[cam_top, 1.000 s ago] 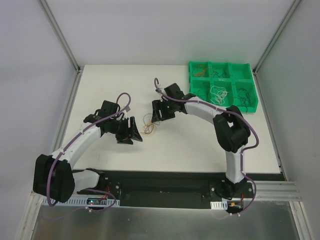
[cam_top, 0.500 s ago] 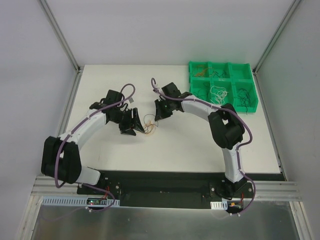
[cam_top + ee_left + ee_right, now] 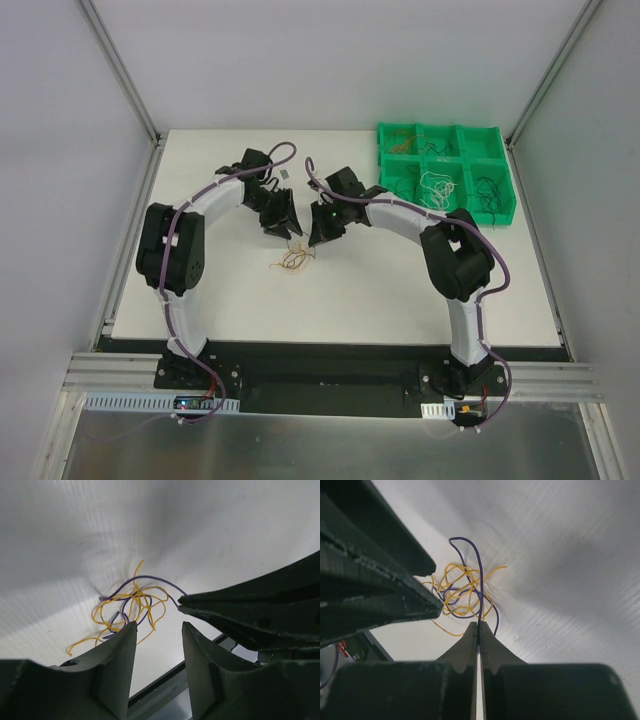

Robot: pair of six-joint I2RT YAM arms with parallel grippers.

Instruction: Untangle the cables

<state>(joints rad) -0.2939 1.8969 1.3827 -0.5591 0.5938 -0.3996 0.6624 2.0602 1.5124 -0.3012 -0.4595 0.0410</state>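
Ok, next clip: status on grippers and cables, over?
Right gripper shut on purple wire. Left gripper open, close by the orange-and-purple tangle, holding nothing. Nothing in the way.

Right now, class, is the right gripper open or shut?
Shut. In the right wrist view the right gripper has its jaws pressed together, pinching the purple wire.

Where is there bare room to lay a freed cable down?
Bare table runs between the cable knot and the near edge, and to the right in front of the green tray. Crowded: mid-table, where the left end effector and right end effector meet at the knot.
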